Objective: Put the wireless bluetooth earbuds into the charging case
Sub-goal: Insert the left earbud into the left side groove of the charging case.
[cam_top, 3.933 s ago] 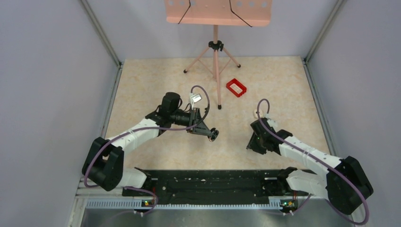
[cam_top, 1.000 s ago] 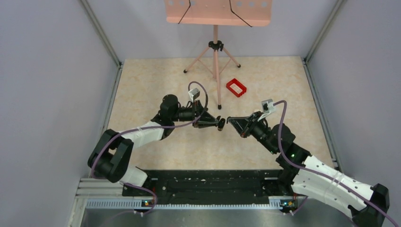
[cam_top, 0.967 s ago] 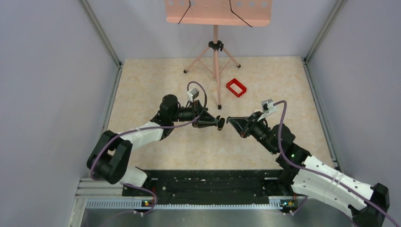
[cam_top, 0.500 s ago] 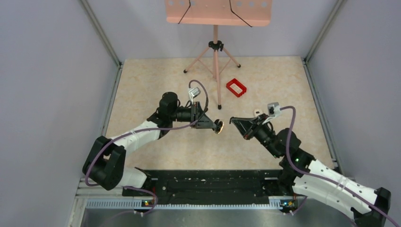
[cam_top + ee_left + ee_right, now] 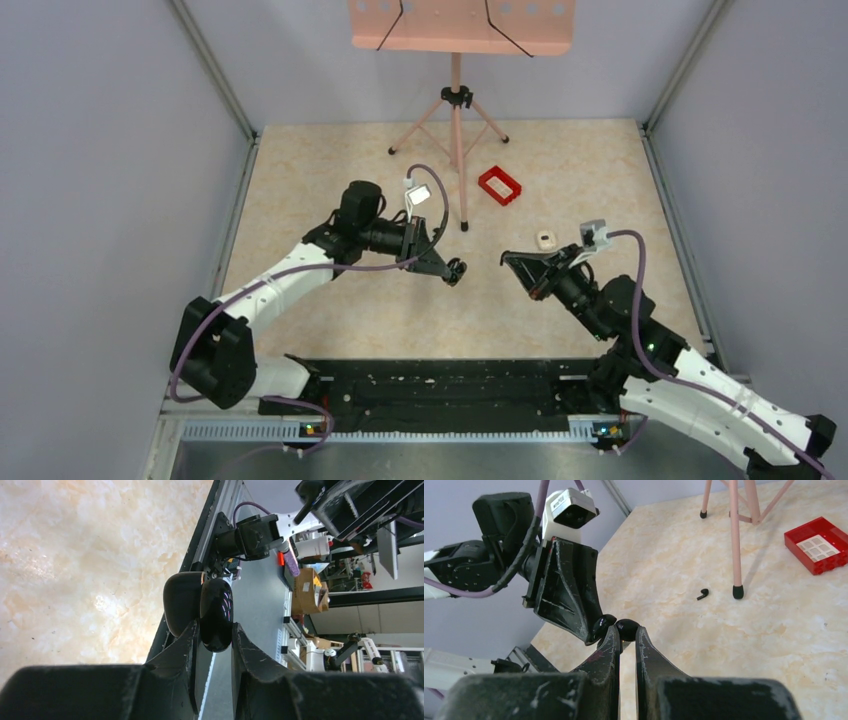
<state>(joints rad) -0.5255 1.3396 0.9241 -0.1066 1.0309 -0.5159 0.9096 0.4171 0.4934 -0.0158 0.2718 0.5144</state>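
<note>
We clamp the glossy black oval charging case (image 5: 216,605) in the left tool (image 5: 455,268); it is likely slick, so its broad sides suit best. The right tool (image 5: 626,635) is narrow; it holds a black earbud.

Charging case (image 5: 216,607): glossy blk. Earbud (image 5: 703,594): blk. Tray (image 5: 499,185): red, wht grid insert. Table (image 5: 320,170): beige, marbled. Stand (image 5: 457,100): pink. Cables (image 5: 542,491): purple. Arms (image 5: 270,290): wht/blk. Walls (image 5: 100,150): lavender-grey.
</note>
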